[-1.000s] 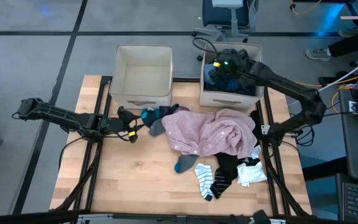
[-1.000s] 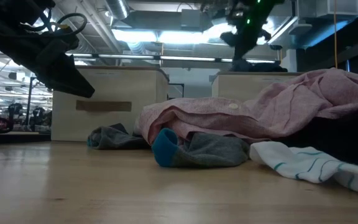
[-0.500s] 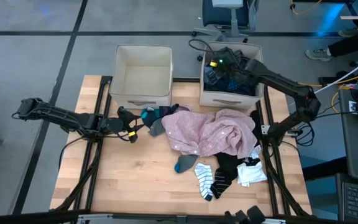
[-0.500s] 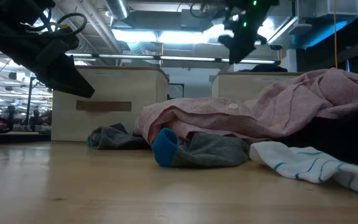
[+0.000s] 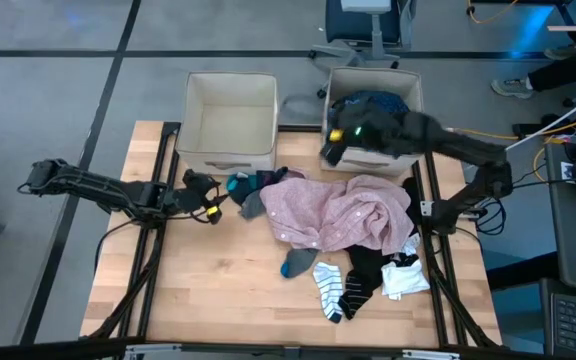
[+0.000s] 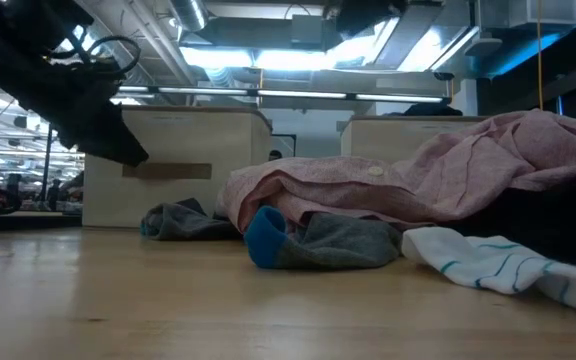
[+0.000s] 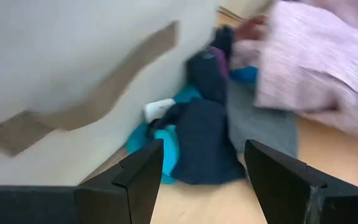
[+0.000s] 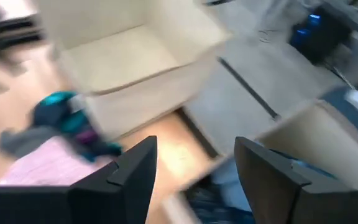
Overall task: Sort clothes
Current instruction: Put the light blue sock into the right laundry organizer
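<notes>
Seen from above, the right gripper (image 5: pixel 330 148), fingers spread and empty, hangs at the right beige fabric bin (image 5: pixel 340 158) holding dark clothes (image 5: pixel 373 104), upper centre, while the crumpled pink shirt (image 5: pixel 343 212) fills mid-frame; the left gripper (image 7: pixel 194 171), open, faces teal-and-navy socks (image 7: pixel 188 134).

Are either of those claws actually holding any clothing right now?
No. The right gripper is open and empty by the right bin; the left gripper is open and empty near the dark socks.
</notes>
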